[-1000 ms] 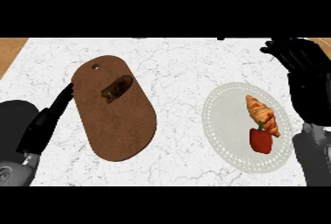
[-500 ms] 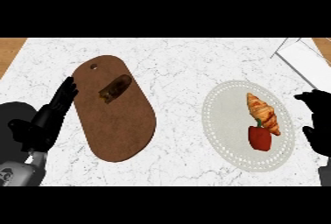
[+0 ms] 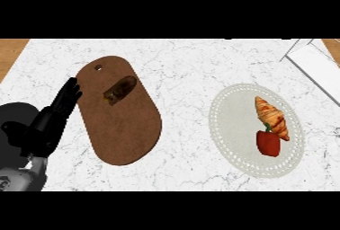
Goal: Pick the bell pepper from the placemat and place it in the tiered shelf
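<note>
Bell pepper (image 3: 268, 143) sits untouched on the pale round placemat (image 3: 229, 128), touching the croissant (image 3: 271, 117); my right hand has dropped out of view since a moment ago, so no grasp yet; left hand (image 3: 54, 114) rests at the left, fingers straight; marble worktop (image 3: 186, 67), brown cutting board (image 3: 126, 121), white shelf (image 3: 315, 63) top right.

A brown cutting board (image 3: 126, 128) carries a dark sausage (image 3: 120, 90).
</note>
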`<state>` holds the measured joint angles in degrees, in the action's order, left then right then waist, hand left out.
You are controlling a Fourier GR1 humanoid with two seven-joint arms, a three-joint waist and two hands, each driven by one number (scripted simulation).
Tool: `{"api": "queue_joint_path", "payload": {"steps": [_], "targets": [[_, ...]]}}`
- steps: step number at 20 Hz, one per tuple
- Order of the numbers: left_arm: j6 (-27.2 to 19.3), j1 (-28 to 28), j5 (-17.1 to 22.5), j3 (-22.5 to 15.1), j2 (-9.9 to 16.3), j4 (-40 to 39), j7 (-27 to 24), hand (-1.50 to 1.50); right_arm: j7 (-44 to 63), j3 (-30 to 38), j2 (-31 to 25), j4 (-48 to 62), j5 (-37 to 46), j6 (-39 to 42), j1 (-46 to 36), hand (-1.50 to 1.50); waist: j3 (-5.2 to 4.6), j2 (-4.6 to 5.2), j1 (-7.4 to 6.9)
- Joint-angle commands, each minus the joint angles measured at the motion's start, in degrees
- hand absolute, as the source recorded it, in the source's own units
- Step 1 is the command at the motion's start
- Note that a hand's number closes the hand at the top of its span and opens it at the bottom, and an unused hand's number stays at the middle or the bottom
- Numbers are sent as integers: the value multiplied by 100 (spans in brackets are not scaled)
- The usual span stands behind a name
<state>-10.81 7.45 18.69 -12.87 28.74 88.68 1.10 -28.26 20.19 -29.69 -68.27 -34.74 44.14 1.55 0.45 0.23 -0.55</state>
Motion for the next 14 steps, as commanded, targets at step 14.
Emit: {"api": "queue_joint_path", "payload": {"steps": [14], "targets": [[-173, -151, -173, -10, -44, 641, 557, 0, -1836, -538, -783, -356, 2219, 53, 137, -150, -31, -29, 5]]}}
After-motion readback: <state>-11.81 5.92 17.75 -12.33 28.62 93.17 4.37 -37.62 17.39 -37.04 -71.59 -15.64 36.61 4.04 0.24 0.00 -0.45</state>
